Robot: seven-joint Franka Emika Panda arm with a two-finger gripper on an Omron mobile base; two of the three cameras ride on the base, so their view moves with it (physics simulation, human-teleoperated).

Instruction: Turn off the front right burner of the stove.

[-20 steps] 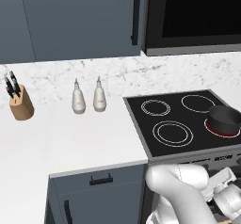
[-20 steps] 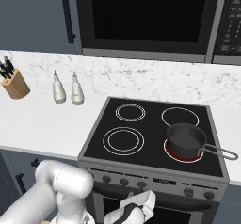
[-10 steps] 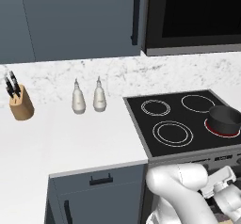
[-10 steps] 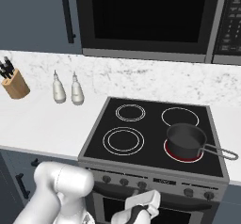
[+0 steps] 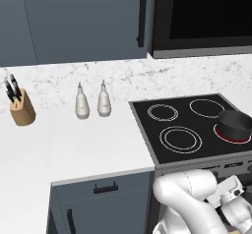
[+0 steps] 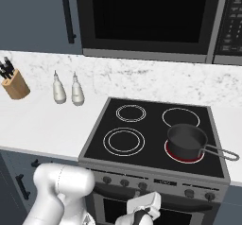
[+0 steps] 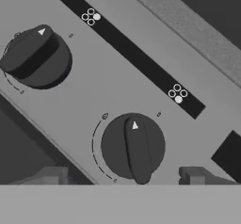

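Straddling the lower knob (image 7: 133,146) on the stove (image 6: 156,181) front, hand (image 7: 123,176) wide, fingertips (image 7: 193,175) apart from its edges.

White marble-look counter (image 5: 59,149) w/ matching speckled backsplash (image 5: 118,78) behind. Dark blue-grey upper cabinets (image 5: 74,19) above, long black vertical handle (image 5: 142,15) on one door. Black microwave (image 6: 146,18) hangs over the cooking area, grey trim along its bottom. Lower cabinets (image 5: 101,203) same blue-grey, short black pulls. On the counter: wooden knife block (image 5: 21,109) w/ black-handled knives at far left; two pale bottles (image 5: 91,102) side by side near the backsplash. Lighting even, soft, no hard shadows.
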